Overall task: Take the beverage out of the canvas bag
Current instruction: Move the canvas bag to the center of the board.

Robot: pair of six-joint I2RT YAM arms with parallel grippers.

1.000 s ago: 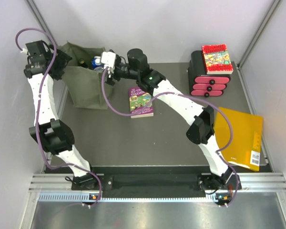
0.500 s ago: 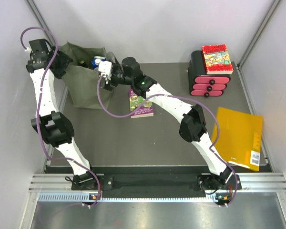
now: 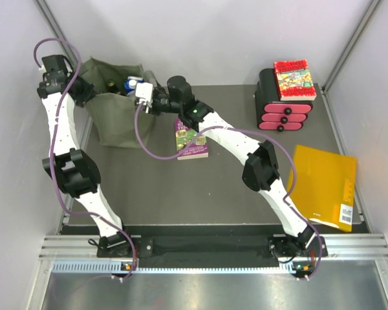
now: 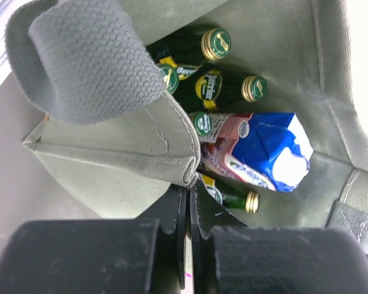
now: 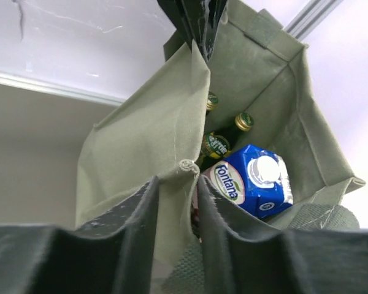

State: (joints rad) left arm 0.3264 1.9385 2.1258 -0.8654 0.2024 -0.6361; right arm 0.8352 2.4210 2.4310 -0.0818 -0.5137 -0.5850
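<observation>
One pinch holds the floppy olive-green canvas bag [image 3: 116, 123] open: your left gripper [image 4: 189, 199] clamps its rim, and the right gripper [image 5: 175, 184] is still closing on it. Inside, the blue-and-white drink carton [image 5: 253, 182] looks light and crushable; grip its flat sides.

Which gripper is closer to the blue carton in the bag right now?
Right. The right gripper straddles the rim of the canvas bag just beside the blue carton; the left gripper pinches the opposite rim, farther off.
</observation>
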